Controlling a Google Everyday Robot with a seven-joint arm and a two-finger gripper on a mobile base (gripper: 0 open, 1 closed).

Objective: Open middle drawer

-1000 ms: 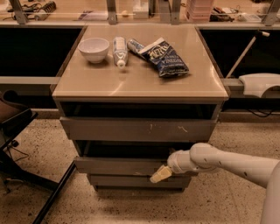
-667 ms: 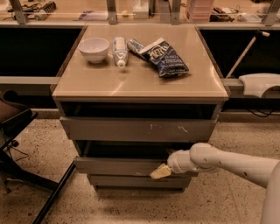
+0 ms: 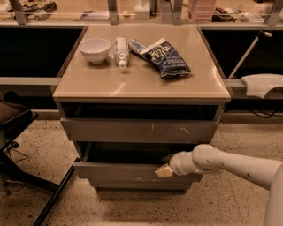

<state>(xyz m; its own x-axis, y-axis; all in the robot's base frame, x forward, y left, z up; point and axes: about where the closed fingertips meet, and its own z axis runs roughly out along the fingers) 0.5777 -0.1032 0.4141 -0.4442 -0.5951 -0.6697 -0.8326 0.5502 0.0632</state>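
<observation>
Nearest, a speckled terrazzo floor point(image 3: 221, 207) spreads under a grey three-drawer cabinet. Above the small plain bottom drawer front point(image 3: 132, 184), the middle drawer point(image 3: 115, 172) sticks out partway, its long flat front smooth and its shallow tray dark inside. The pale gripper point(image 3: 163, 170), on a rounded white arm point(image 3: 230, 165) reaching in from the right, touches that front's upper edge; it is at least partly open, but just how far cannot be told. Higher, the top drawer front point(image 3: 132, 131) bears white scratches. On the glossy beige cabinet top point(image 3: 141, 81) rest a round white bowl point(image 3: 94, 49), a white tube point(image 3: 120, 51) and a crinkled blue bag point(image 3: 164, 57). Beyond runs a cluttered counter point(image 3: 88, 11).
</observation>
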